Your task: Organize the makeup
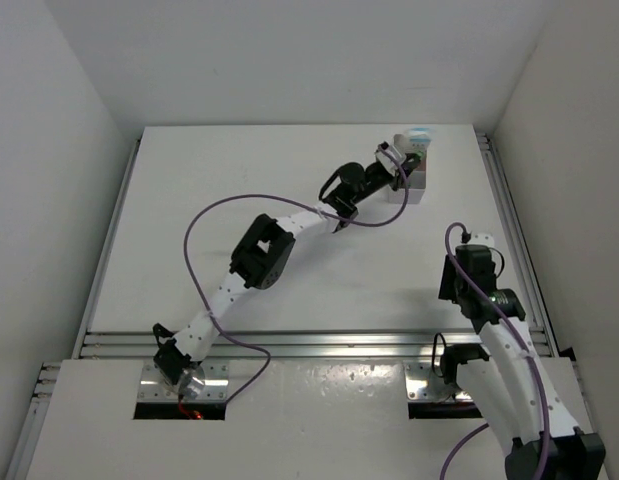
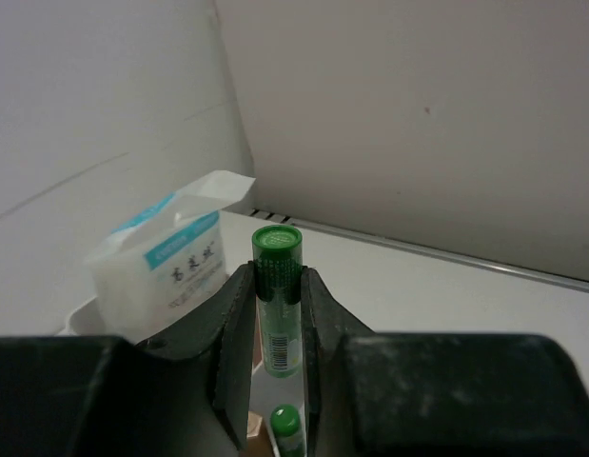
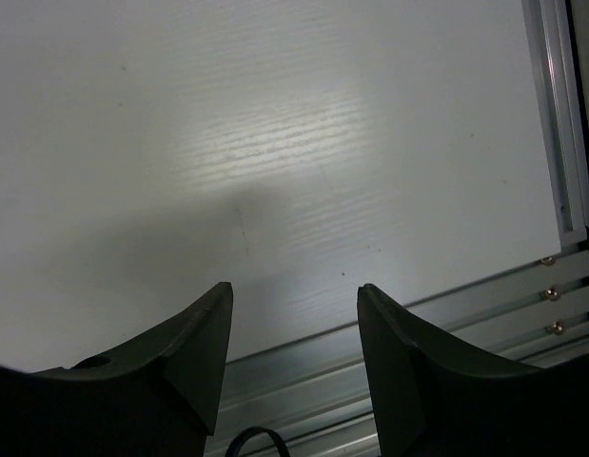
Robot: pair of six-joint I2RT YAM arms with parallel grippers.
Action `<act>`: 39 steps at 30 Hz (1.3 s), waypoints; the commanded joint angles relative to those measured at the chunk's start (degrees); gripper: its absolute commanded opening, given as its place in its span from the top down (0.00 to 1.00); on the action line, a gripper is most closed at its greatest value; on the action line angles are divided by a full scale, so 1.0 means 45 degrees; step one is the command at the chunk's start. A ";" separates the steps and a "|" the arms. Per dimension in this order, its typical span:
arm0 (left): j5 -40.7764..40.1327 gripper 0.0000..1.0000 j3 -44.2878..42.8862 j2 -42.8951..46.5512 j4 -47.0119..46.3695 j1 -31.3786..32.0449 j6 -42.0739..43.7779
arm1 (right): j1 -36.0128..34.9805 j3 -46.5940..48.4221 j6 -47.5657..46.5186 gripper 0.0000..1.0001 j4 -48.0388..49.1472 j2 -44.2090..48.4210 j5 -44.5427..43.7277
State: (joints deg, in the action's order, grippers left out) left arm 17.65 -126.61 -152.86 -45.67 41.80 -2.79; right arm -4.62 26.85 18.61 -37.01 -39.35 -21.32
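Note:
My left gripper [image 2: 278, 274] is shut on the small green tube [image 2: 278, 314] and holds it upright over the white tray [image 2: 77, 314] at the table's far right. The white-blue flat packet [image 2: 166, 262] stands in the tray just left of the tube. Below the jaws, a second green-capped stick [image 2: 285, 422] lies in the tray, with a sliver of peach beside it. In the top view the left gripper [image 1: 394, 166] reaches over the tray [image 1: 416, 192], just short of the packet [image 1: 418, 140]. My right gripper [image 3: 294, 290] is open and empty above bare table. The other makeup is hidden.
White walls enclose the table on three sides. A metal rail [image 3: 446, 314] runs along the near edge below the right gripper [image 1: 455, 282]. A purple cable [image 1: 229, 205] loops off the left arm over the table's middle.

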 commanded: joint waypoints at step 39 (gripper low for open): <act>-0.1696 1.00 -0.2998 -0.3786 -0.1804 0.0965 -0.0455 | 0.0070 0.1885 -0.2612 0.43 -0.2517 -0.0063 -0.0457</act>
State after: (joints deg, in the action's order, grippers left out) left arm 11.29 -138.15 -168.03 -51.62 45.63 -5.15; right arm -4.58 33.89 8.25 -48.21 -40.16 -22.11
